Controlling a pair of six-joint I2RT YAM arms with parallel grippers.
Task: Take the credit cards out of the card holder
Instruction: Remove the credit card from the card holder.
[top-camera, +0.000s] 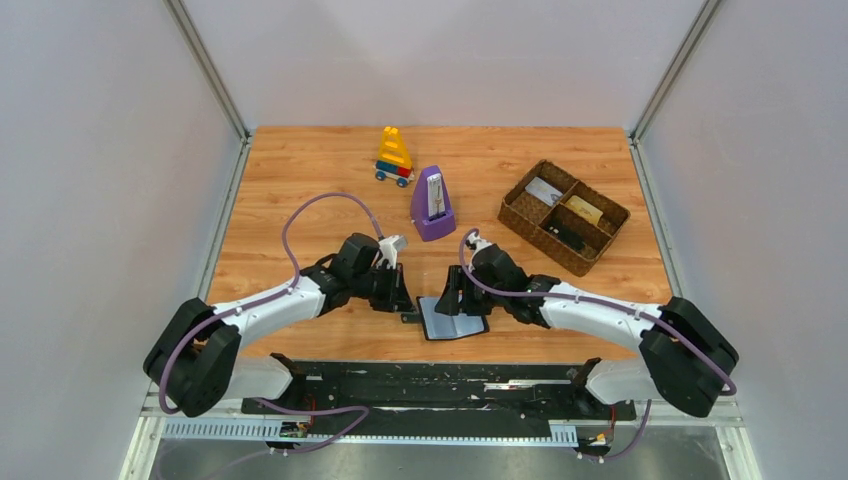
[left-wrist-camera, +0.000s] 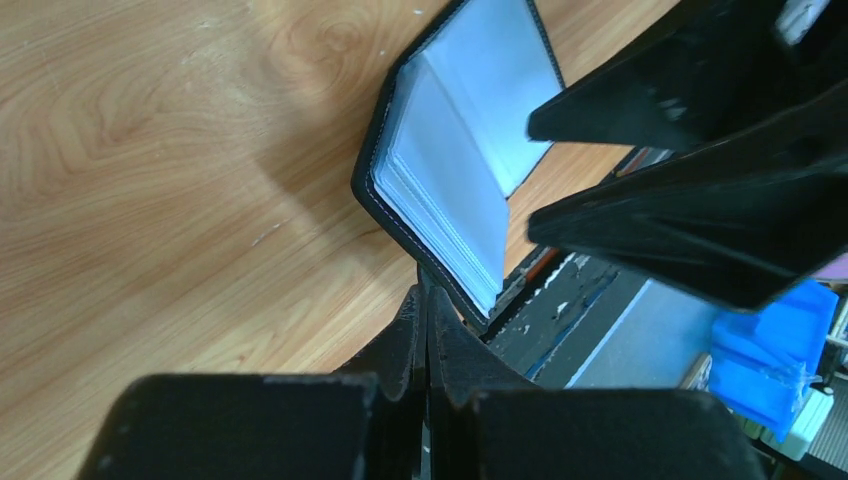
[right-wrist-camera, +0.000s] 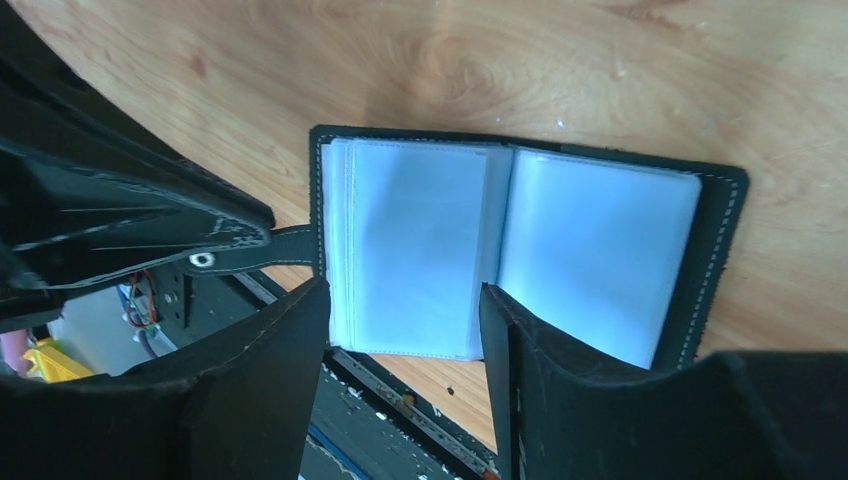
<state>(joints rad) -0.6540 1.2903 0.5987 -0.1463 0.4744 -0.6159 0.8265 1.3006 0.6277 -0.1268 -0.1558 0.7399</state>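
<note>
Two clear-sleeved halves of the card holder (top-camera: 455, 318) lie spread open on the wooden table (top-camera: 300, 170), near its front edge. We see the left gripper (left-wrist-camera: 426, 300) clenched on the holder's snap strap (right-wrist-camera: 255, 250) — the right gripper (right-wrist-camera: 400, 295) stands released, its jaws straddling a stack of sleeves (right-wrist-camera: 420, 240).

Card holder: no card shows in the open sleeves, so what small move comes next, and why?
Probably close the right gripper on the sleeves it straddles and turn a page: the card holder shows only empty-looking sleeves, while the left gripper pins its strap.
</note>
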